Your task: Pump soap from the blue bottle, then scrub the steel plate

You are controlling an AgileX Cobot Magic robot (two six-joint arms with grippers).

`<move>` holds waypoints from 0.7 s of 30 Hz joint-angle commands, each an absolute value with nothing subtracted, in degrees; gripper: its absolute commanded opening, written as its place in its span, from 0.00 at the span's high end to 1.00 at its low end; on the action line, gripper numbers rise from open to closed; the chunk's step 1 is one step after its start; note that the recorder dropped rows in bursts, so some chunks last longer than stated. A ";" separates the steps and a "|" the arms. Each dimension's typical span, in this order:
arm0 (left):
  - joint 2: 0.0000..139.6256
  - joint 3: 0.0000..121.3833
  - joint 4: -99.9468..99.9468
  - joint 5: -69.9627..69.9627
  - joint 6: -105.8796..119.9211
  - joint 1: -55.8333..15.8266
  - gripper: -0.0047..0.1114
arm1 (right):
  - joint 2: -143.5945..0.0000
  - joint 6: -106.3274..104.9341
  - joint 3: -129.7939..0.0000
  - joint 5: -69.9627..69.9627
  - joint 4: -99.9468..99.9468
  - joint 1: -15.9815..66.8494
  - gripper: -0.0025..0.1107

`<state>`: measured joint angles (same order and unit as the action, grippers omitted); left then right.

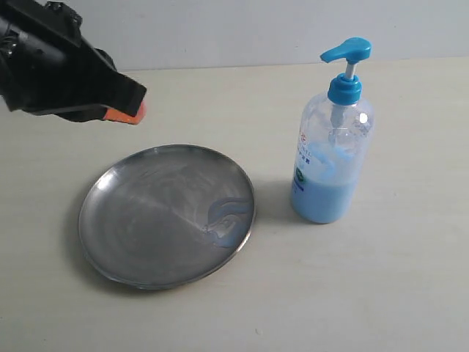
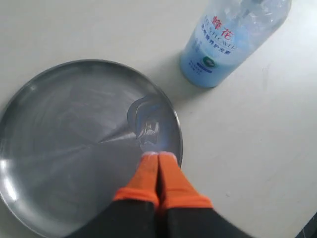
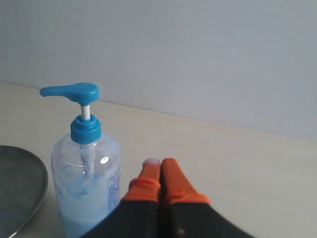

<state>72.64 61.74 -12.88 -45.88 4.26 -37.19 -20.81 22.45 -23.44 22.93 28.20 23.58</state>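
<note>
The steel plate (image 1: 139,220) lies flat on the pale tabletop (image 1: 381,293), scuffed in swirls, with a pale blue smear of soap (image 1: 223,220) just inside its rim on the side nearest the blue bottle (image 1: 331,169). The bottle stands upright to the right of the plate, near it but not touching, with light blue liquid filling its lower part and its pump spout pointing towards the plate. The left fingers (image 2: 148,178), orange-tipped, are pressed together with nothing between them, raised off the tabletop and clear of the plate. The right fingers (image 3: 173,178) are also pressed together and empty, near the bottle but apart from it.
</note>
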 commanded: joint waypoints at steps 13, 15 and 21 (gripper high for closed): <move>53.96 50.70 -12.76 -37.53 3.80 -36.99 0.96 | -20.53 22.22 -19.70 15.72 28.63 23.34 0.98; 51.49 49.24 -12.76 -35.62 3.80 -36.99 0.96 | -20.53 22.22 -19.70 15.72 28.63 23.34 0.98; 45.74 48.36 -12.76 -37.26 4.15 -36.99 0.96 | -20.53 22.22 -19.73 16.30 28.63 23.34 0.98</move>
<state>48.04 48.73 -12.88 -37.06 4.26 -37.19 -20.81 22.45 -19.93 16.85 28.31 23.58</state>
